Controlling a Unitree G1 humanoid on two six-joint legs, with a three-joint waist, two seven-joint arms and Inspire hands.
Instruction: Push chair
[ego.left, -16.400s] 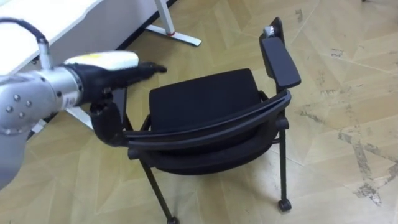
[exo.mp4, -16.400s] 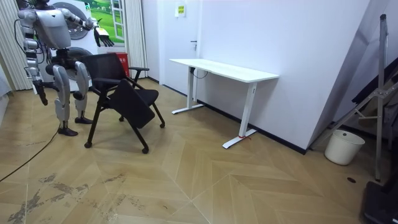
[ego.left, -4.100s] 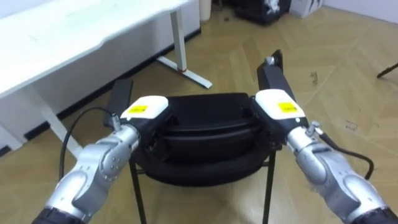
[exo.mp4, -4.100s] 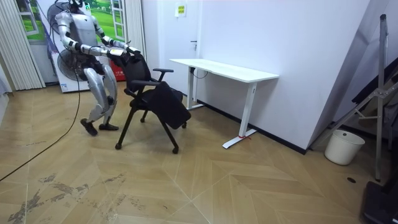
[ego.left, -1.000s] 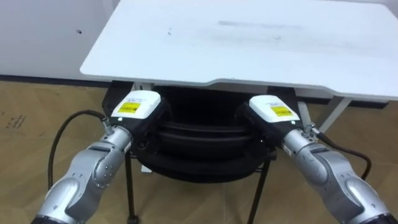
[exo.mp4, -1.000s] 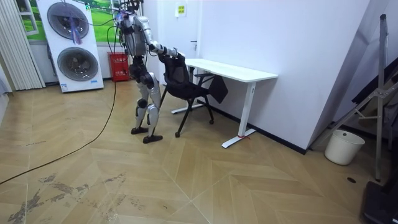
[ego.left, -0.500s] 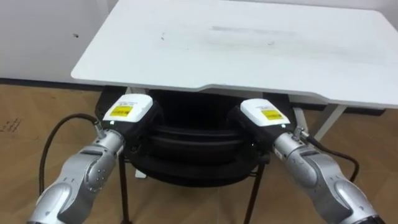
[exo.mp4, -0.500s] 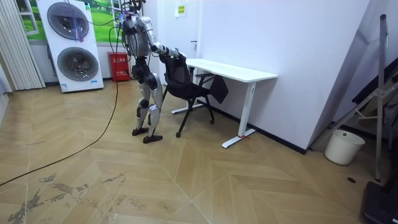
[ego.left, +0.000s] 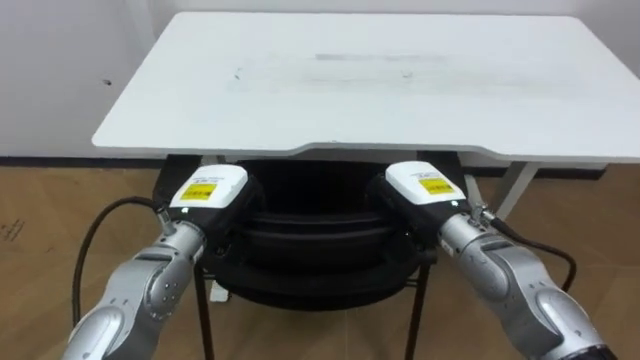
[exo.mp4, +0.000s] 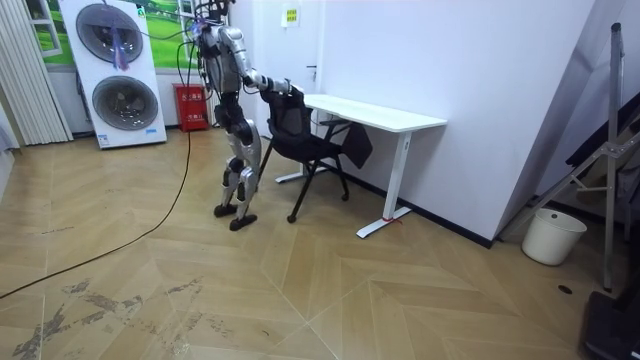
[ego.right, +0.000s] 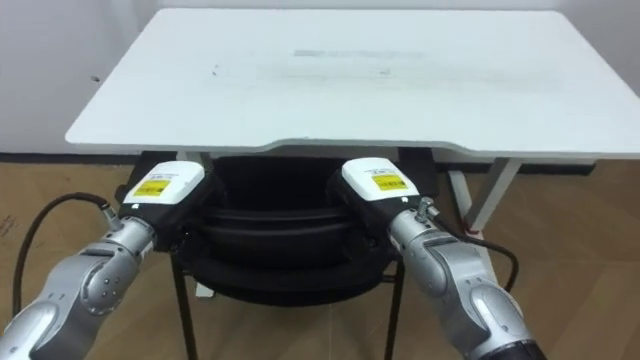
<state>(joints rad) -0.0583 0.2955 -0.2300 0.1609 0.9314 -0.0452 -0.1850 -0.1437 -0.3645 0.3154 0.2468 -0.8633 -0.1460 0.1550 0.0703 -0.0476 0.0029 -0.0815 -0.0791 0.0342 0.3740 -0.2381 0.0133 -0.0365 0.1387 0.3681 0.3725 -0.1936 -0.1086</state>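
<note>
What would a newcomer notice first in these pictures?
The white desk spans the top of the eye views, with the black chair partly under its near edge. The left robot hand and the right robot hand rest on the chair's backrest, one at each end.

You're in a bare test room: stacked washers, a white desk, a bin and parquet floor.

Black chair upright, seat under desk

Seat of the chair mostly hidden under the white desk, its legs cut off by the lower edge.
</note>
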